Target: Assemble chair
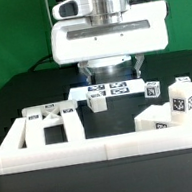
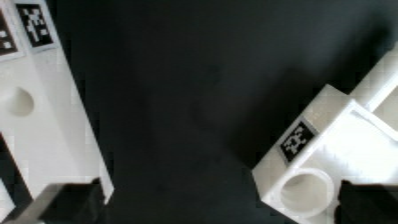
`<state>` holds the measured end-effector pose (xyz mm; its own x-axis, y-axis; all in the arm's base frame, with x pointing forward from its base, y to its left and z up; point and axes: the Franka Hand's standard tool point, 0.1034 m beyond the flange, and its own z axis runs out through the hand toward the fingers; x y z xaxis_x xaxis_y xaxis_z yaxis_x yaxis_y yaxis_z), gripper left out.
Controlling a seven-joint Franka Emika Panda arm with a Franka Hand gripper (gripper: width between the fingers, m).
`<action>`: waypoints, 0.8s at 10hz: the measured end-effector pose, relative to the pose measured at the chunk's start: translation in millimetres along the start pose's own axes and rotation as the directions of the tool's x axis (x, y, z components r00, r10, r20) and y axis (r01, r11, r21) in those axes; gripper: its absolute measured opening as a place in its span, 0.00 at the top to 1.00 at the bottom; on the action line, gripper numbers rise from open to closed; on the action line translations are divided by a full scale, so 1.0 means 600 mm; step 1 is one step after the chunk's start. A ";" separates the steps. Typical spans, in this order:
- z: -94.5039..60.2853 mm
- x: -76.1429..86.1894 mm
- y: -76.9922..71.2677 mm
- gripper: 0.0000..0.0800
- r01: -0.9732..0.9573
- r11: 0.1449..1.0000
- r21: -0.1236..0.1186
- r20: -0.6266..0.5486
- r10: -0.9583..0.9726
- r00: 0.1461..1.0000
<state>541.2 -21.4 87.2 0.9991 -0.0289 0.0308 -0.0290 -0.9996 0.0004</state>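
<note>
The chair lies in loose white tagged pieces on the black table. In the exterior view a ladder-like frame point(image 1: 53, 122) lies at the left, a small block point(image 1: 97, 101) sits in the middle, and blocky legs point(image 1: 181, 98) stand at the right. My gripper point(image 2: 222, 212) hangs open over the dark table with nothing between its dark fingers point(image 2: 68, 205). The wrist view shows a long white piece point(image 2: 39, 110) with a tag on one side. On the other side is a blocky piece point(image 2: 338, 135) with a tag and a round hole, close to one finger.
A long low white border rail point(image 1: 102, 146) runs along the front of the table. The marker board point(image 1: 110, 86) lies flat under the arm's big white housing point(image 1: 109, 31). More white pieces point(image 1: 161, 120) are heaped at the exterior view's right, just behind the rail.
</note>
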 end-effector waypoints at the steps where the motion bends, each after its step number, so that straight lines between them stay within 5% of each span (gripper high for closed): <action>1: 0.005 -0.016 0.006 0.19 0.088 0.996 -0.006 0.013 -0.088 0.996; 4: 0.023 -0.047 0.027 0.19 0.223 0.975 -0.008 0.035 -0.223 0.974; 8: 0.025 -0.048 0.026 0.19 0.223 0.975 -0.008 0.036 -0.223 0.974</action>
<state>512.6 -36.1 71.5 0.9809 0.1943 -0.0064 0.1944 -0.9808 0.0148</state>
